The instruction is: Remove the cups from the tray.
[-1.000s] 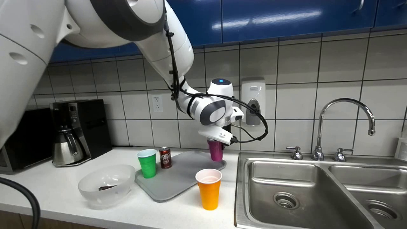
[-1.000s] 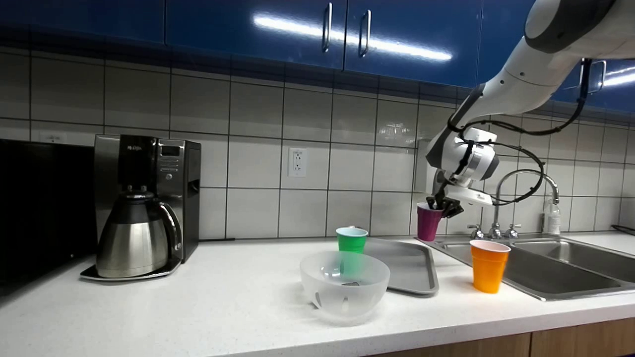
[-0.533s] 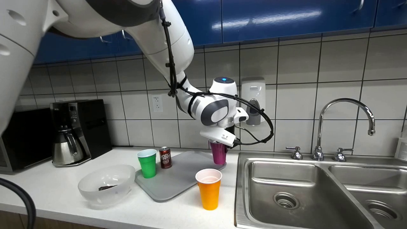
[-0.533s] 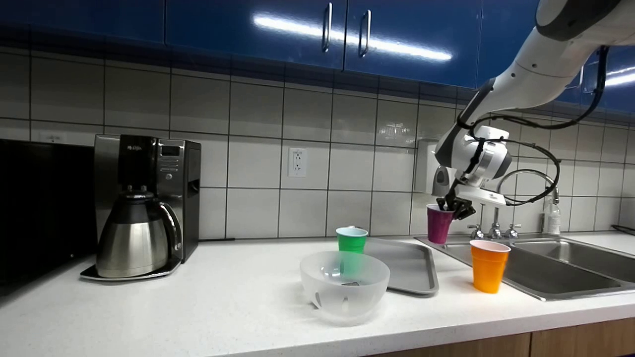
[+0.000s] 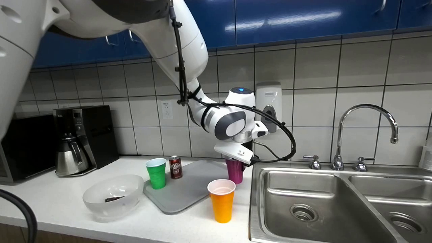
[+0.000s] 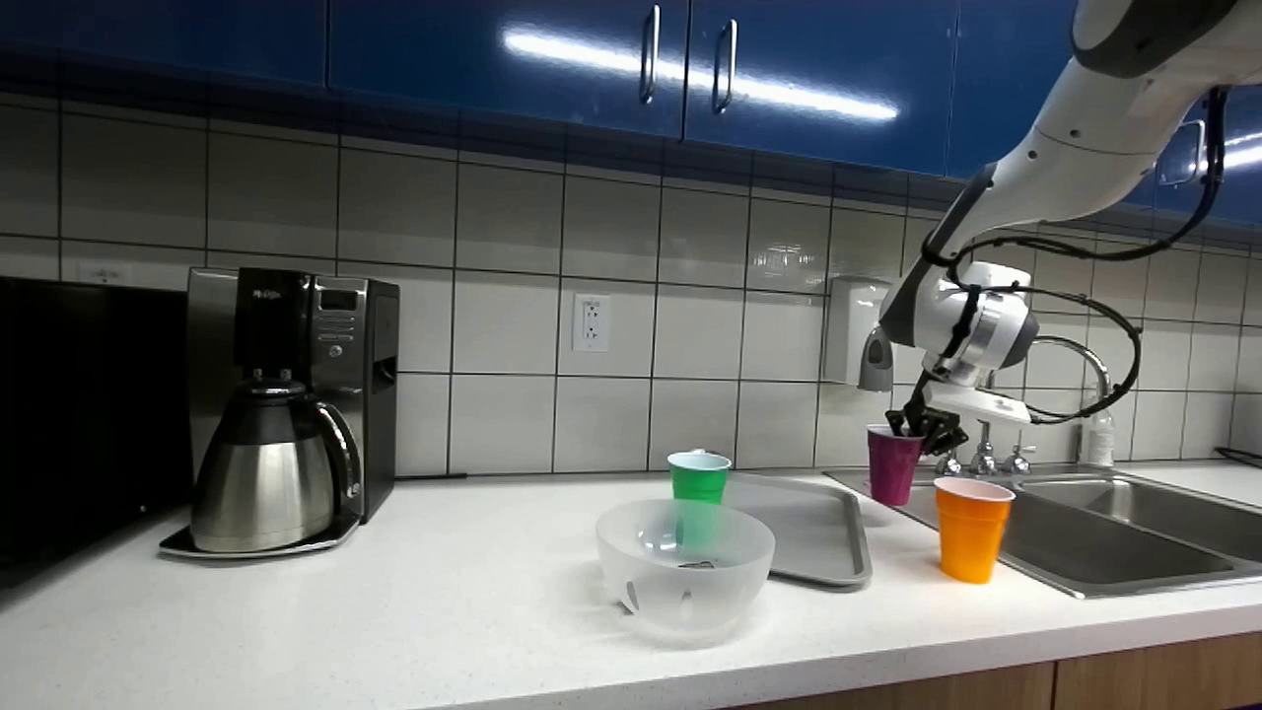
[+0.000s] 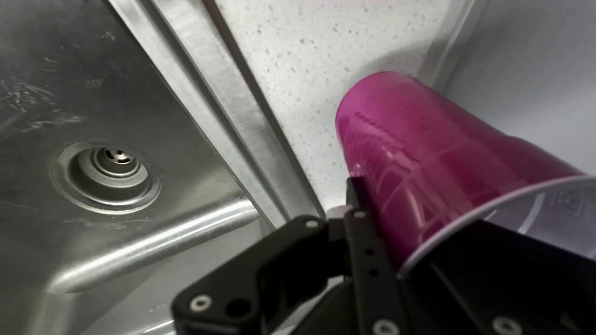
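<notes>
In an exterior view, coffee maker [image 5: 98,135] stood mid L of frame, sink [image 5: 256,202] lower R; btwn sink & tray [image 5: 184,199], orange cup [image 5: 222,206] stood upright on the counter [image 5: 189,226], low ctr. A bowl [image 5: 111,212], lower L, had a dark item [image 5: 114,199] in it; tray carried green cup [image 5: 156,175] & soda can [image 5: 175,167]. The purple cup [image 7: 414,139], R of ctr in wrist view, was over counter btwn tray & sink; couldn't tell if base touched. Mouth was up in both exterior views, long axis near vert. The gripper [image 6: 917,432] was clamped on its wall, 1 finger inside, 1 outside.
</notes>
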